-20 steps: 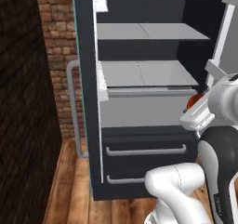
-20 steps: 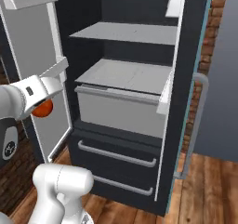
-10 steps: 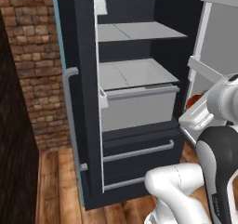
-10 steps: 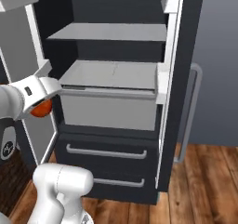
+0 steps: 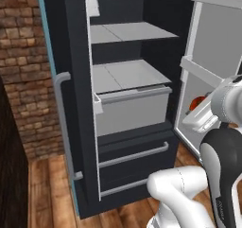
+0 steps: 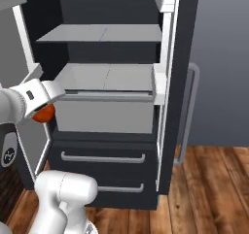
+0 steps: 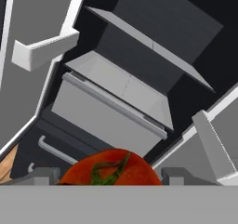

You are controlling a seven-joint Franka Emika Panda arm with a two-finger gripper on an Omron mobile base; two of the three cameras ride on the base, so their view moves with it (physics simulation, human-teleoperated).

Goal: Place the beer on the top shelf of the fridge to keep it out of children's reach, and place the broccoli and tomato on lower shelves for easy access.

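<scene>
My gripper [image 7: 111,177] is shut on the tomato [image 7: 110,168], a red-orange ball with a green stem, which sits between the two fingertips. In the base views the tomato [image 5: 197,102] [image 6: 44,113] hangs in the white hand in front of the open fridge [image 5: 75,71], beside one of its doors. The fridge [image 6: 180,58] shows an upper grey shelf [image 6: 102,33] and a lower shelf [image 5: 127,74] on top of a grey drawer [image 6: 104,114]. Both shelves are bare. The beer and the broccoli are out of view.
Two dark drawers with bar handles [image 5: 134,155] sit under the grey drawer. The teal-edged left door [image 5: 59,104] stands open with a curved grey handle. A brick wall [image 5: 23,57] lies left of the fridge, over a wooden floor [image 6: 209,189].
The whole picture has shifted as the base moved: the fridge now stands more square in front of me. The hand keeps its hold on the tomato.
</scene>
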